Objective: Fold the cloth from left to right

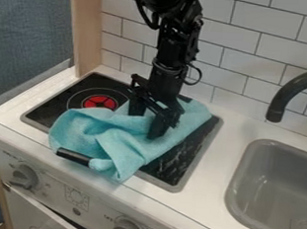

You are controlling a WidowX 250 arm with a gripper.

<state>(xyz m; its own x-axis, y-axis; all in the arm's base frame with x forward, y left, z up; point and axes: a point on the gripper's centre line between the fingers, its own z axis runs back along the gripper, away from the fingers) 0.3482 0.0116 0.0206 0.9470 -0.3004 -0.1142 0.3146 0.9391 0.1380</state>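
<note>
So the gripper [146, 125] is a bit above the middle of the frame, hanging down from the black arm [178, 39] that comes in at the top edge. Its two fingers [158, 127] are spread apart, one on the left and one closer to the lower right, tips right down at the cloth [127, 147]. Can't tell you how hard they're pressing on it, if at all.

The cloth is light blue and pretty rumpled — it runs from just right of the gripper down to the lower left, so most of it sits below and left of the fingers. There's a stretch of it behind and to the right of them too, and some shows in the gap between. Ridges and folds bunch up in the left half, and the lowest corner points down near the counter's front edge.

It's lying across the black stovetop [177, 163], with the red burner [99, 102] peeking out just past its upper left side. A short black handle [73, 156] pokes out at the cloth's lower left edge, touching it — no clue what it belongs to. Over on the right you've got the grey sink [238, 174] with the dark faucet [291, 89] above it, and two knobs [25, 176] on the front panel, lower left and bottom.
</note>
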